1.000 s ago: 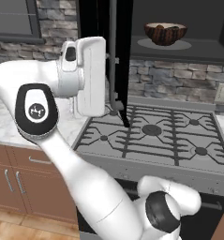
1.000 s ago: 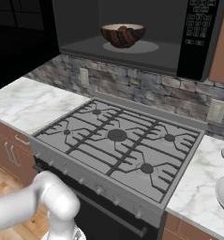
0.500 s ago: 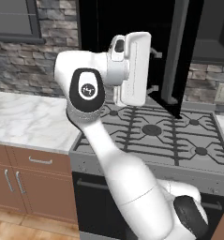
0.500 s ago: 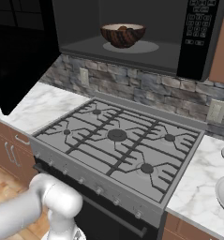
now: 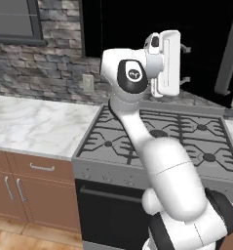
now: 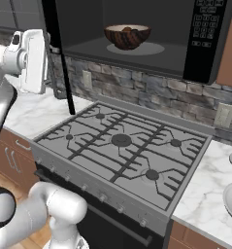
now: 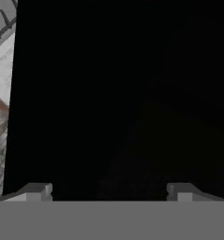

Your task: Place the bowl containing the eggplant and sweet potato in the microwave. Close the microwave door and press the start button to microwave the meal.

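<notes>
Stove (image 6: 122,151) spans the centre of the right base frame, with marble counter (image 5: 35,124) at mid-left of the left base frame. Microwave (image 6: 205,44) runs across the top of the right base frame, cavity exposed, keypad at upper right. Door (image 6: 57,48) hangs partly open at upper left of that frame, seen edge-on; in the hand frame its black face (image 7: 123,93) covers nearly everything. Bowl (image 6: 127,36) sits on the turntable inside the cavity, upper centre; a reddish-brown lump shows inside, probably the sweet potato, too small to be sure. Gripper (image 5: 185,63) is at upper centre-right of the left base frame, fingers spread wide against the door face, gripping nothing.
</notes>
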